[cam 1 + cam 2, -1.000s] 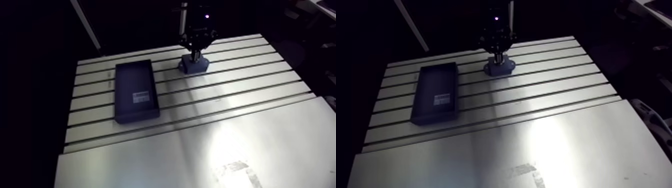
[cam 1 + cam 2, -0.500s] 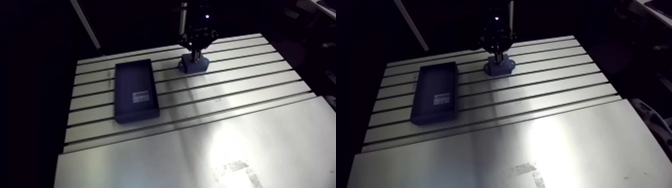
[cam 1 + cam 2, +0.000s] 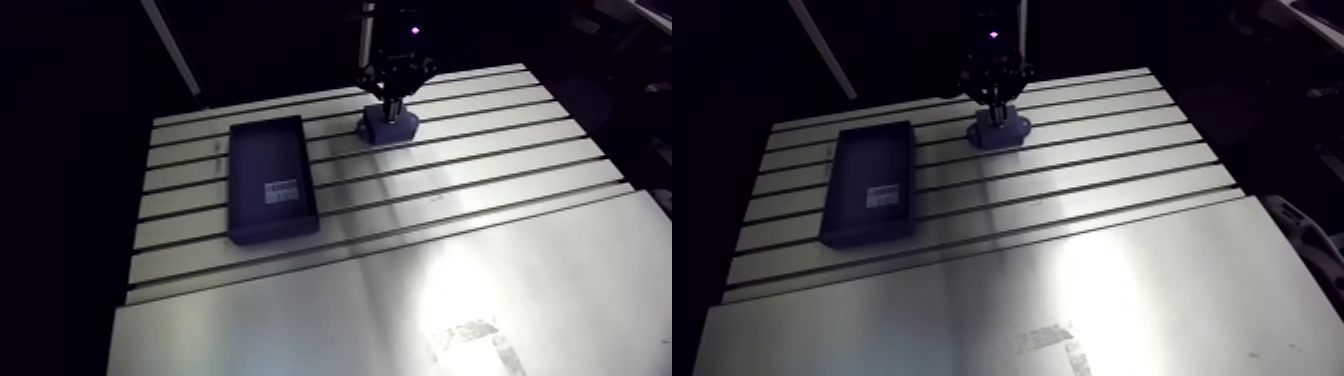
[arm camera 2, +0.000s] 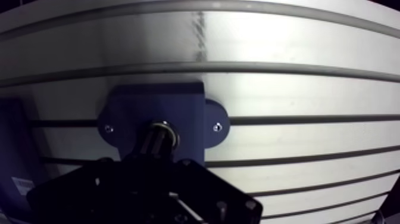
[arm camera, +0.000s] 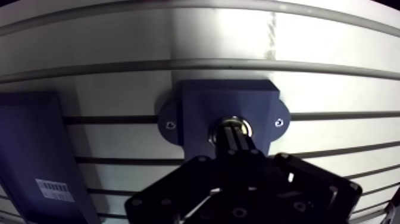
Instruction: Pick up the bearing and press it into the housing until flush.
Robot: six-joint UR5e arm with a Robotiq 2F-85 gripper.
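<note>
Wrist view shows the gripper (image 5: 233, 133) closed narrow, tips on the bearing (image 5: 246, 126) in the housing (image 5: 199, 104). A tray (image 3: 270, 180) sits at the housing's nine o'clock.

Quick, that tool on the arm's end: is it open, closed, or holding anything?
Tool: closed, fingers together, tips down on the bearing in the blue housing; it does not look clamped around anything.
</note>
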